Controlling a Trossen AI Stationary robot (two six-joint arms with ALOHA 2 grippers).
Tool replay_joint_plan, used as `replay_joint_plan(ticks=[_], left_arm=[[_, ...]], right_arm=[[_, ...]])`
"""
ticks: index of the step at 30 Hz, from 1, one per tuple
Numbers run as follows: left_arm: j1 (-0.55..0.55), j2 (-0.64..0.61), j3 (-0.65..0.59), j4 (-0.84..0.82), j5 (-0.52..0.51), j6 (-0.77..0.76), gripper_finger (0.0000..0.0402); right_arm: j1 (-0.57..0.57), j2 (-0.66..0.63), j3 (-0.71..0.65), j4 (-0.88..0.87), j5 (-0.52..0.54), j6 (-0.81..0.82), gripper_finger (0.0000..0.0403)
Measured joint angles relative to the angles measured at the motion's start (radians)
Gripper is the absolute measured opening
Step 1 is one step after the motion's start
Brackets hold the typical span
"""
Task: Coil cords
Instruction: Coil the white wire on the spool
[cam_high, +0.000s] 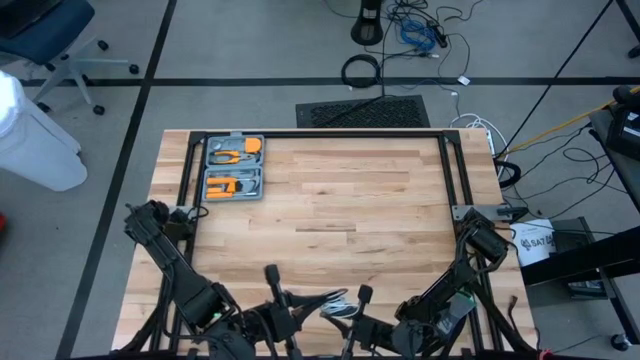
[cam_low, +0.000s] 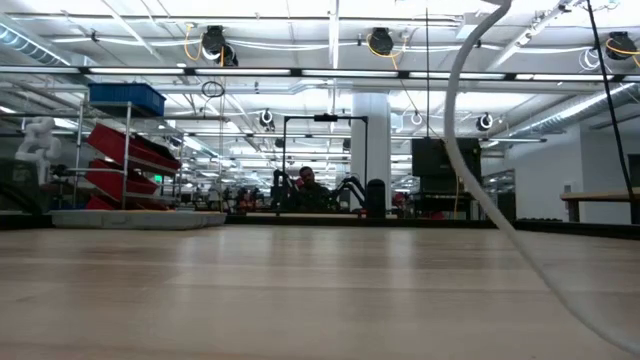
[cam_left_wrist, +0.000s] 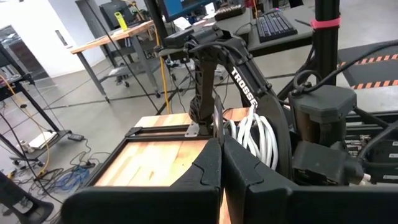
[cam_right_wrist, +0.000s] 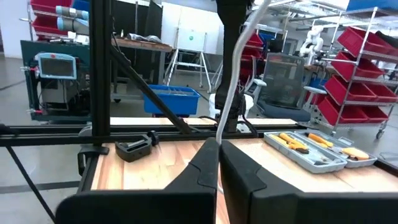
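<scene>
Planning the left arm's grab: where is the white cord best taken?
Probably the stretch of white cord rising from the shut right gripper, approached from the side: it is thin and nearly upright there, so jaws can close across it.

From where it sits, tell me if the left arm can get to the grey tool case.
Probably yes: the grey tool case lies at the table's far left corner, bare wooden tabletop between it and the left pincer.

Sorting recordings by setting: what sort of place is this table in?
Probably a robotics lab or workshop hall. Beyond the wooden table stand racks of red bins, further dark robot arms at a far bench, and loose floor cables. A grey tool case lies on the table.
</scene>
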Motion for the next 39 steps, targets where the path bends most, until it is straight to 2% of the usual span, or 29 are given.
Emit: replay_joint_plan(ticks=[9,13,20,25,34,39], left_arm=[[0.004,0.061,-0.018,0.121,-0.013,-0.011,0.0001],[-0.002,0.064,-0.019,0.224,0.006,0.044,0.0001],[-0.035,0.064,-0.019,0.399,0.014,0.212,0.0001],[-0.035,0.063,-0.019,0.379,0.013,0.225,0.0001],[-0.043,0.062,-0.019,0.275,0.029,0.184,0.0001],[-0.059,0.062,-0.019,0.232,0.051,0.171,0.0001]], right_arm=[[0.002,-0.001,0.058,-0.038,0.176,-0.045,0.0001],[0.002,-0.001,0.058,-0.067,0.183,-0.025,0.0000],[-0.001,-0.001,0.058,-0.222,0.172,0.151,0.0000],[0.025,-0.001,0.058,-0.224,0.180,0.139,0.0009],[0.190,-0.018,0.058,-0.181,0.197,0.006,0.0083],[0.264,-0.045,0.058,-0.171,0.219,-0.072,0.0094]])
